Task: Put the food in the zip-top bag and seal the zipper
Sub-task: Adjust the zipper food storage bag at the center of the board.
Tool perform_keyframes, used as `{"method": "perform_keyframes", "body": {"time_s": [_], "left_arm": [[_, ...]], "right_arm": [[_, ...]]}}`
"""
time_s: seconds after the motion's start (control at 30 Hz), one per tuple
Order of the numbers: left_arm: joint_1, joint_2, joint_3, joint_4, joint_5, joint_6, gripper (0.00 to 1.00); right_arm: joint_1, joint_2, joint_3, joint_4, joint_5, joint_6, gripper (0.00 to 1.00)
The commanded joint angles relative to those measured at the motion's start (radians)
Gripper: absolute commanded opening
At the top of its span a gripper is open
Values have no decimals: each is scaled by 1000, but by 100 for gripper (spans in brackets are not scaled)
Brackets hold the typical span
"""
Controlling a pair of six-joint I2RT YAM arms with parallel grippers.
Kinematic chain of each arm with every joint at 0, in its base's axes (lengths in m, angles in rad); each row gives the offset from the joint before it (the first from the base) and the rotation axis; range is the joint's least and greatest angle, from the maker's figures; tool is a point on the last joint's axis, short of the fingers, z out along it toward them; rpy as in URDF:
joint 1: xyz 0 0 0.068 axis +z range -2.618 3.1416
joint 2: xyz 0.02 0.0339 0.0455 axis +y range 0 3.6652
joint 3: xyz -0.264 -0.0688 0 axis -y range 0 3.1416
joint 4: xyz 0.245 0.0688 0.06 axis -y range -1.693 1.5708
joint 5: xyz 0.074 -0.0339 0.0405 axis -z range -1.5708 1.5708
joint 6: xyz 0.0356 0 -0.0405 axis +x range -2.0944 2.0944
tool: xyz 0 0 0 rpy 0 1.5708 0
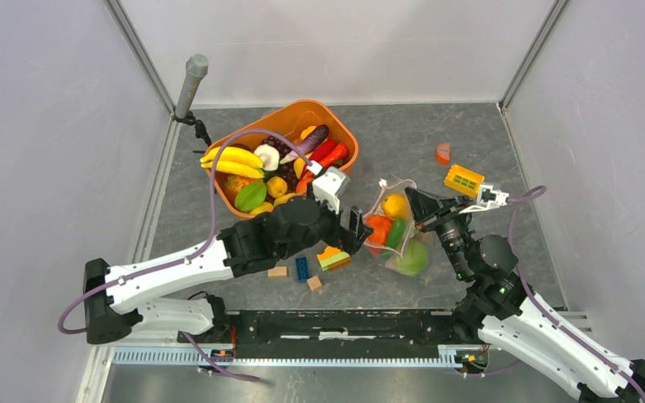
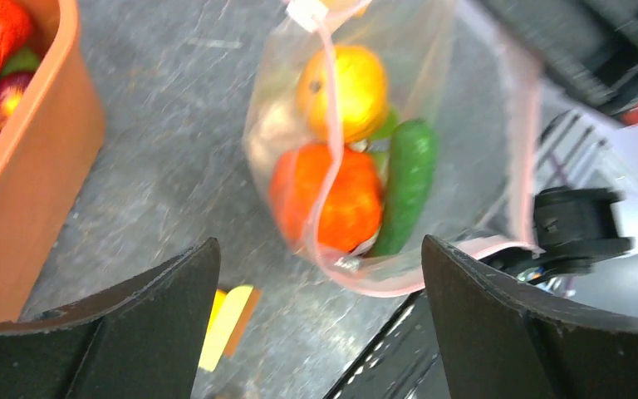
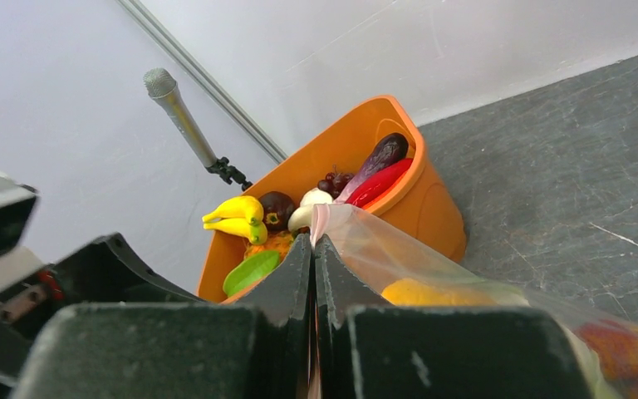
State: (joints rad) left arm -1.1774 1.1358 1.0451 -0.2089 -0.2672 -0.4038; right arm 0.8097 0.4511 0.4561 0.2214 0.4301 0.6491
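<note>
The clear zip-top bag hangs from my right gripper right of centre and holds a yellow fruit, an orange-red tomato, a green cucumber and a round green piece. In the left wrist view the bag shows its pink zipper strip and white slider tab. My left gripper is open and empty, just left of the bag. My right gripper is shut on the bag's pink edge. More food fills the orange tub.
Small building blocks and a stacked block lie under my left arm. An orange half-disc and a yellow block lie at the right. A microphone stands at the back left. Walls enclose three sides.
</note>
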Motion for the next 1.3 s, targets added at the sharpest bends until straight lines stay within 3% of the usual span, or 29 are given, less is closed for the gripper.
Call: {"method": "perform_keyframes", "body": {"time_s": [0.0, 0.1, 0.27, 0.47, 0.57, 0.7, 0.83, 0.9, 1.0, 1.1, 1.27], "left_arm": [[18, 25, -14, -80, -85, 0, 95], [57, 42, -35, -38, 27, -23, 94], [105, 67, -79, 75, 133, -73, 84], [142, 128, -94, 154, 196, -127, 63], [144, 135, -99, 199, 235, -136, 48], [145, 138, -95, 204, 252, -136, 19], [147, 123, -90, 199, 241, -111, 3], [151, 110, -75, 176, 220, -94, 2], [164, 92, -41, 142, 218, -58, 2], [182, 88, -7, 140, 259, -6, 2], [207, 113, 92, 90, 364, 117, 2]], "right_arm": [[3, 13, 16, 68, 9, -12, 5], [2, 22, 22, 68, -7, -15, 4], [2, 19, 26, 60, -15, -22, 5], [2, 15, 27, 57, -16, -34, 5], [2, 19, 29, 54, -15, -40, 5], [3, 19, 33, 46, -13, -47, 5], [2, 16, 33, 69, -47, -96, 8], [2, 34, 83, 56, -164, -240, 11], [2, 90, 219, -113, -304, -429, 16], [2, 124, 288, -205, -443, -539, 28], [3, 119, 343, -282, -414, -620, 38]]}}
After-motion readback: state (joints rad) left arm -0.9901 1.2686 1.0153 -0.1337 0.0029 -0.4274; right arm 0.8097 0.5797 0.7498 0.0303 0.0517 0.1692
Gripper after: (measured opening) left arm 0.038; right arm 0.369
